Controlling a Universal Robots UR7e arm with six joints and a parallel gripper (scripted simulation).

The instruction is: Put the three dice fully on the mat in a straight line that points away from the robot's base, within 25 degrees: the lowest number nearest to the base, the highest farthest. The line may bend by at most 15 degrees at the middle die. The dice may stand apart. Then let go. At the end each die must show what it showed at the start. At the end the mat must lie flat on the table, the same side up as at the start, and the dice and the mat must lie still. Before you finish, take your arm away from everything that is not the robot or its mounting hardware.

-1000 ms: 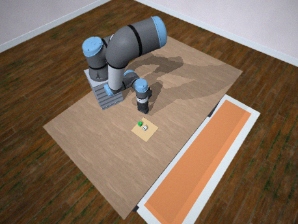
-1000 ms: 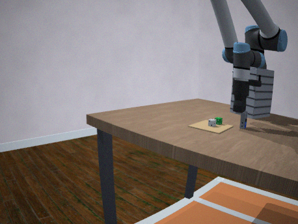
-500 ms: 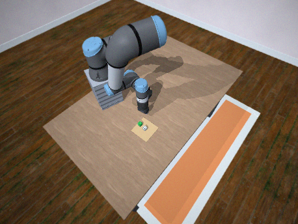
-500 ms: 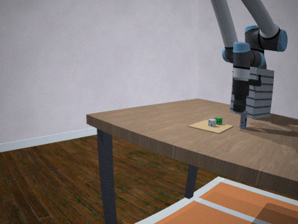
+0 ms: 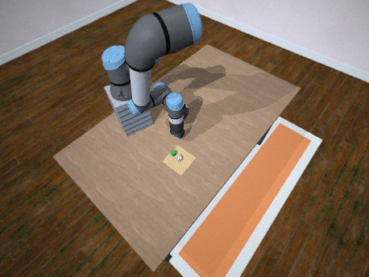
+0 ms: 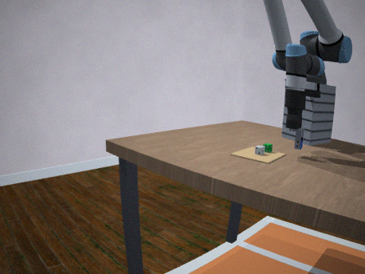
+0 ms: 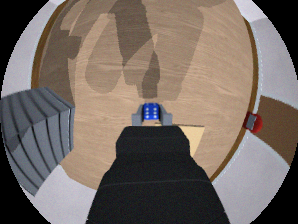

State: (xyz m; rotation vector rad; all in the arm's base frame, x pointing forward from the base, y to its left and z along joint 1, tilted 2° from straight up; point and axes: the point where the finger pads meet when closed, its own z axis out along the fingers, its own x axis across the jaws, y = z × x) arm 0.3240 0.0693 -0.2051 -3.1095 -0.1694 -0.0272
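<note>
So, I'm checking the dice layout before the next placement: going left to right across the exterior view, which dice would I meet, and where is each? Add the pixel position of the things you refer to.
White die (image 5: pixel 180 158) (image 6: pixel 260 150) on the mat (image 5: pixel 182 170) (image 6: pixel 268 159) (image 7: pixel 198 136) → green die (image 5: pixel 173 153) (image 6: pixel 268 147) on the mat → blue die (image 6: pixel 302 144) (image 7: pixel 151 111) in the pincer (image 5: pixel 181 138) (image 6: pixel 300 145) (image 7: pixel 150 109).
</note>
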